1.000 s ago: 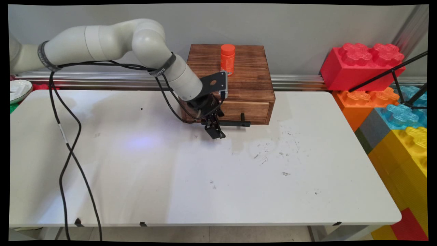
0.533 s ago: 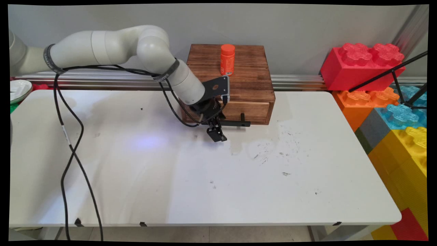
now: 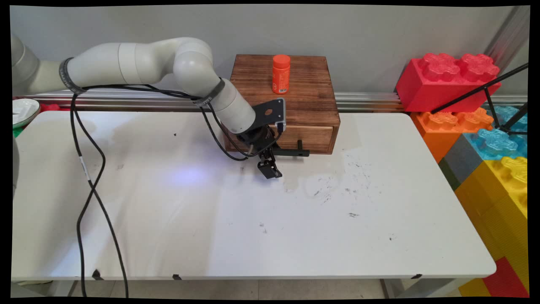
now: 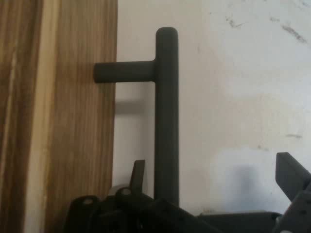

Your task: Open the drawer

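Note:
A dark wooden box (image 3: pixel 303 99) stands at the table's far edge, its drawer front (image 3: pixel 312 137) facing me. A black bar handle (image 3: pixel 291 152) sticks out from the drawer on short posts. My gripper (image 3: pixel 270 169) hangs just in front of the handle's left end, pointing down at the table. In the hand view the handle (image 4: pixel 166 111) runs between the open fingers, close to the left fingertip (image 4: pixel 138 174) and far from the right one (image 4: pixel 290 174); the gripper (image 4: pixel 212 167) holds nothing. An orange bottle (image 3: pixel 281 74) stands upright on the box top.
Large toy bricks, red (image 3: pixel 447 80), orange (image 3: pixel 453 122), blue and yellow (image 3: pixel 500 198), are stacked off the table's right end. A white dish (image 3: pixel 23 110) sits at the far left. Black cables (image 3: pixel 86 185) hang from the arm over the table's (image 3: pixel 253 228) left part.
The arm has shifted a little to the right, carrying the gripper slightly right and down beside the handle. Box, drawer and bottle have not moved.

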